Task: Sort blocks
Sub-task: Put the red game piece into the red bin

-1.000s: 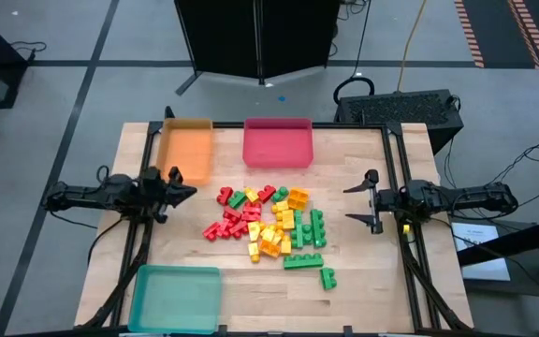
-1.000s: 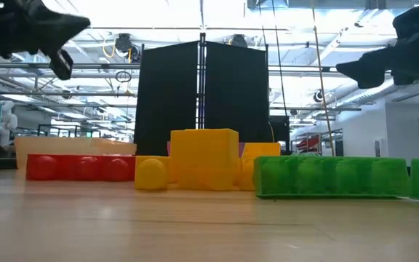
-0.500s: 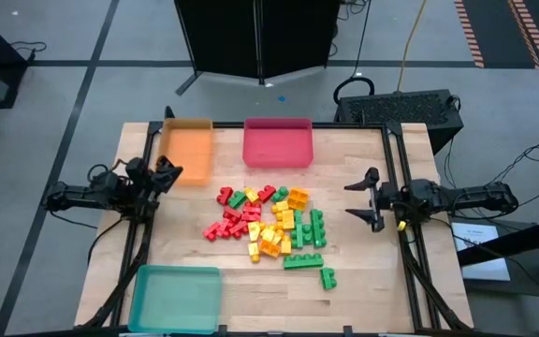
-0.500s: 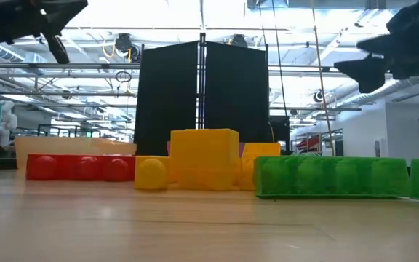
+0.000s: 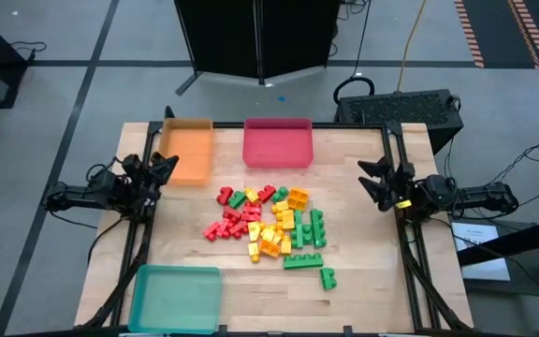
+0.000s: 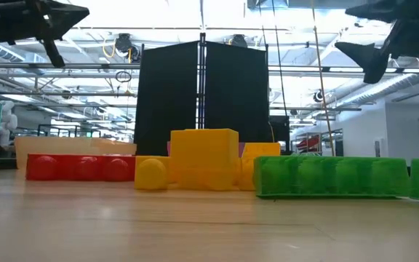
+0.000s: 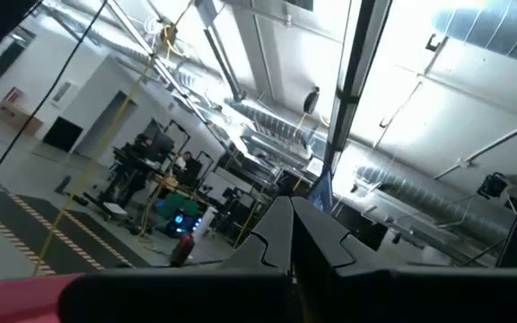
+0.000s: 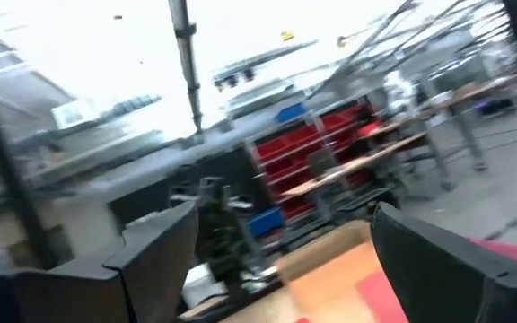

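A: Where do the blocks (image 5: 270,223) lie?
B: Heaped loose at the centre of the desk (image 5: 372,271) in the high view, red toward the left of the heap, yellow-orange in the middle, green along its right and lower edge. None is in a tray.
A: Trays?
B: Orange tray (image 5: 184,150) and red tray (image 5: 278,142) at the upper edge of the desk, teal tray (image 5: 175,298) at the lower left corner.
A: Left pincer (image 5: 165,167)?
B: At the left of the frame, just beside the orange tray, fingers pressed together, holding nothing.
A: Right pincer (image 5: 374,179)?
B: At the right of the frame, well apart from the heap, fingers spread wide, empty. The low view shows both raised above the desk.
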Robot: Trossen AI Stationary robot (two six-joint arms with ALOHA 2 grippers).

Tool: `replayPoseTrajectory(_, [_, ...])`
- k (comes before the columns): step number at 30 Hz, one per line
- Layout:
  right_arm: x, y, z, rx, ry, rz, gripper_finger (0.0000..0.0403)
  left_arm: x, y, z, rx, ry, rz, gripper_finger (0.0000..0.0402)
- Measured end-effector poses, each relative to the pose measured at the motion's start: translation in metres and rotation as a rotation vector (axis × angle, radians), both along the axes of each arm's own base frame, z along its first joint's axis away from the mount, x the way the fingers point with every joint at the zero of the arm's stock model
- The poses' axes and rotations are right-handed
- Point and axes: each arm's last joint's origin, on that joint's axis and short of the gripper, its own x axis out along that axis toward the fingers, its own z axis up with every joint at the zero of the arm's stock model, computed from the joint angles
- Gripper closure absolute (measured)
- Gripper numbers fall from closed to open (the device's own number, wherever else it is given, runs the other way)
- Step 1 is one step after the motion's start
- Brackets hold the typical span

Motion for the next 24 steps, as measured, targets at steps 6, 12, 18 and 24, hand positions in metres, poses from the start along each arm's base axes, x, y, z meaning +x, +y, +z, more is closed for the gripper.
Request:
replayPoseTrajectory(6, [-0.001, 0.0, 0.002, 0.169, -0.087, 0.056, 0.0081, -0.002, 0.0, 0.006, -0.005, -0.02, -0.009, 0.0398])
replayPoseTrajectory(12, [-0.006, 0.001, 0.02, 0.224, -0.191, 0.168, 0.0081, -0.001, -0.003, 0.063, 0.065, 0.04, -0.071, 0.0398])
replayPoseTrajectory(18, [-0.016, 0.0, 0.049, 0.102, -0.229, 0.11, 0.0081, 0.032, -0.006, 0.138, 0.203, 0.358, -0.041, 0.0398])
replayPoseTrajectory(24, [-0.02, 0.0, 0.066, 0.066, -0.088, 0.091, 0.0081, 0.096, -0.017, 0.149, 0.218, 0.913, -0.292, 0.0362])
